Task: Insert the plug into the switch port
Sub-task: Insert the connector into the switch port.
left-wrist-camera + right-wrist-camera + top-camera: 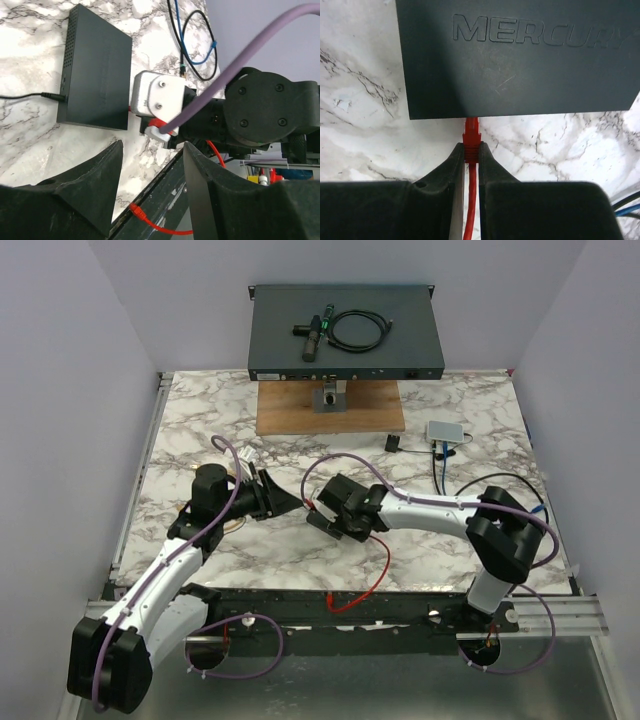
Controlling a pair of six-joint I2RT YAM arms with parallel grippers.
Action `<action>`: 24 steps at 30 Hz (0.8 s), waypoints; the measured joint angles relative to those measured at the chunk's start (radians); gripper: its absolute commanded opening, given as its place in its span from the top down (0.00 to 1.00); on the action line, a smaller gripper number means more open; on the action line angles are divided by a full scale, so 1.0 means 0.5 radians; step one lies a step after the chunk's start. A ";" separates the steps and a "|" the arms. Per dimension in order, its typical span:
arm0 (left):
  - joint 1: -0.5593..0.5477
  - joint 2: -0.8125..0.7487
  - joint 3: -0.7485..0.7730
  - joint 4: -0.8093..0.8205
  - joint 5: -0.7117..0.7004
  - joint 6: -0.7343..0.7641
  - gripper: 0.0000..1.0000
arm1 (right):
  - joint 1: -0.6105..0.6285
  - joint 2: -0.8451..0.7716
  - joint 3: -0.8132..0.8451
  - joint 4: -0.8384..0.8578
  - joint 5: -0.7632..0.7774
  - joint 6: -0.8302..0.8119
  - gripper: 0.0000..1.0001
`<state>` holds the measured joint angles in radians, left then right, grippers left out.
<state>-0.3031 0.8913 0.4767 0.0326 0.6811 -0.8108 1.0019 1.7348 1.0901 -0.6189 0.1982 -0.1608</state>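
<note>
Your right end effector is closed on the red plug, pinching it between two dark fingers. The plug's nose meets the near edge of the dark switch, whose top face is embossed with the word MERCURY. You cannot tell from the right wrist view how far the plug sits in the port, because the top of the switch hides the socket. The red cable runs back from the plug through the narrow gap between the fingers.

From the left wrist view, you see the switch lying flat on the marble tabletop. A black power lead enters the side facing away from the plug. Your left end effector stands open, its fingers spread wide and gripping nothing. It is aimed at the switch and at the black body of the right arm's wrist. A blue cable loops on the tabletop beyond them.

In the top view, both arms reach inward and meet near the middle of the tabletop. A wooden board and a dark rack unit sit at the far end, well apart from them.
</note>
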 measured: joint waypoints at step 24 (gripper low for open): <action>-0.217 0.429 0.266 -0.063 -0.581 0.218 0.50 | -0.001 -0.269 -0.262 0.340 -0.237 0.289 0.99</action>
<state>-0.4118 1.1057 0.6098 0.0010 0.3908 -0.7017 1.0016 1.6005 0.9592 -0.4492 0.0795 -0.0162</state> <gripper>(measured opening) 0.487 0.135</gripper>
